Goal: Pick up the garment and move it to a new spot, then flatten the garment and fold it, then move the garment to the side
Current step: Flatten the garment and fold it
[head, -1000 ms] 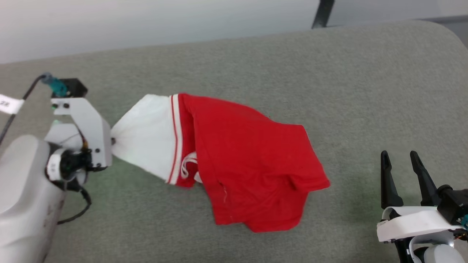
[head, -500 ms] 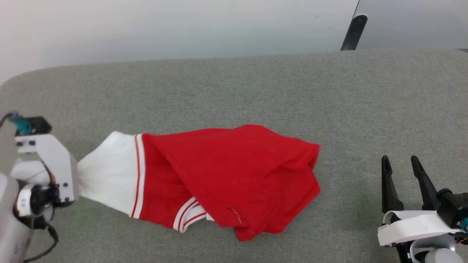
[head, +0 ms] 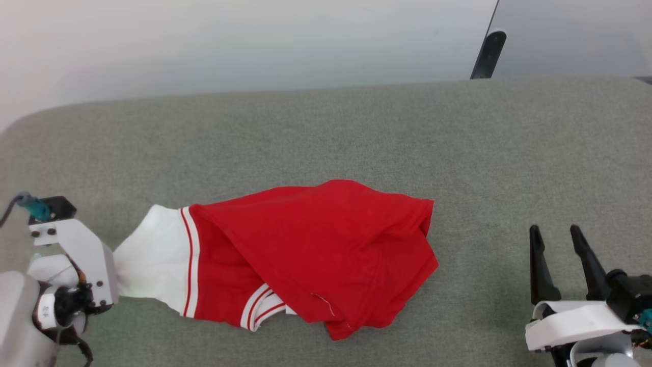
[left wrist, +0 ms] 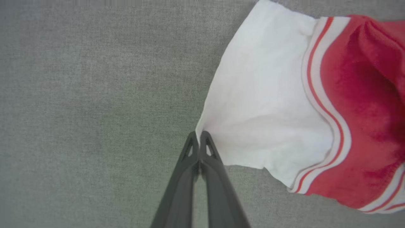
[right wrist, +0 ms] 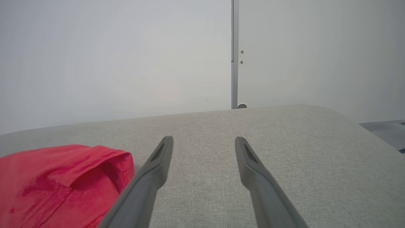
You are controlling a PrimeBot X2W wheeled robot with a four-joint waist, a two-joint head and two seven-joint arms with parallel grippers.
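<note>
Robot's left gripper is pressed together, pinching the white sleeve edge of the garment, a soft red basketball shirt with white sleeves and striped trim. It trails toward 3 o'clock, bunched on the grey fabric-covered table. Light and limp, likely sags; hem corners look the better hold. At its 3 o'clock end, well apart, the right gripper sits spread and empty.

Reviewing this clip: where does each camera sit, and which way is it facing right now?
Head view: on the head, looking forward and down at the grey cushion and the garment; left gripper lower left, right gripper lower right, open.
Left wrist view: on the left wrist, looking down along its fingers, shut on the white sleeve.
Right wrist view: on the right wrist, looking low across the cushion toward the wall, between its spread fingers.
Shared: every view shows the garment.
</note>
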